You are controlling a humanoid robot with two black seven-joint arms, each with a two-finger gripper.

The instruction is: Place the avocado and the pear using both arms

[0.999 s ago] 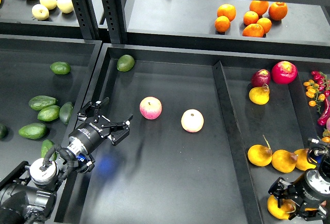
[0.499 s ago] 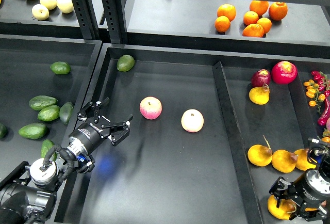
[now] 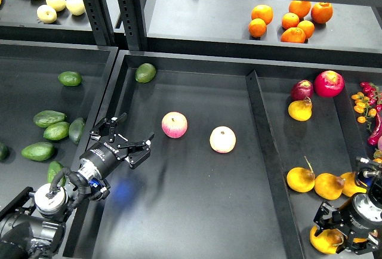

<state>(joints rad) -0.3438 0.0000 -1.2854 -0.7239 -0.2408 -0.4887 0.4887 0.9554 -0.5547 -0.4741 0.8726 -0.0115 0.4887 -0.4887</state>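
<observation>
Several elongated dark green avocados [image 3: 39, 151] lie in the left tray, and one [image 3: 55, 169] is partly hidden behind my left arm. A smaller, rounder avocado [image 3: 145, 72] lies at the back of the middle tray. My left gripper [image 3: 124, 141] is open and empty, low over the left part of the middle tray. A yellow-orange pear [image 3: 323, 241] lies at the front of the right tray. My right gripper [image 3: 334, 234] sits right over it, its dark fingers against the pear. I cannot tell how tightly they close.
Two pink-yellow apples [image 3: 174, 124] [image 3: 222, 139] lie mid-tray. More yellow pears [image 3: 300, 179] [image 3: 300, 110] and red fruit [image 3: 329, 83] fill the right tray, with chillies beyond its divider. Oranges [image 3: 290, 20] sit on the back shelf. A raised divider [image 3: 262, 133] separates the trays.
My right gripper has shifted slightly to the right over the pear. The left arm and the fruit have not moved.
</observation>
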